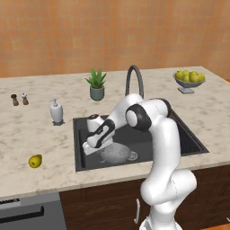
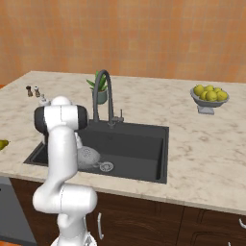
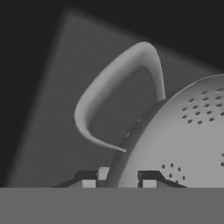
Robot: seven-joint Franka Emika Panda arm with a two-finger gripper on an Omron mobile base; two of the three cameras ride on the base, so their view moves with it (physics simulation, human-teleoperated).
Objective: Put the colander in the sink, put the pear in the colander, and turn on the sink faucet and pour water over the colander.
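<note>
Counter: pale beige marbled stone, running wide from left to right, with dark wood cabinet fronts below its near edge. At the near left, under the counter, a grey appliance front with a dark handle. Back wall: orange-tan, mottled, plain.

Sink: dark grey rectangular basin set into the counter's middle, a round silvery drain on its floor. Sink faucet: dark gooseneck rising at the far edge of the basin.

Colander: pale perforated bowl, lying inside the sink at its near left part, close to the drain. In the hand view its rim runs between the finger tips and one looped side handle stands out over the dark basin floor.

Gripper: low inside the sink at the colander's left rim. The finger tips sit either side of the rim; whether they are clamped on it or just let go cannot be told.

Pear: yellow, lying on the counter at the near left, well apart from the sink.

Other items on the counter: white soap dispenser just left of the sink's far corner; small potted plant with spiky green leaves, left of the faucet; two little shakers, one dark-capped, one light-capped, at the far left; grey footed bowl heaped with yellow-green fruit at the far right.
</note>
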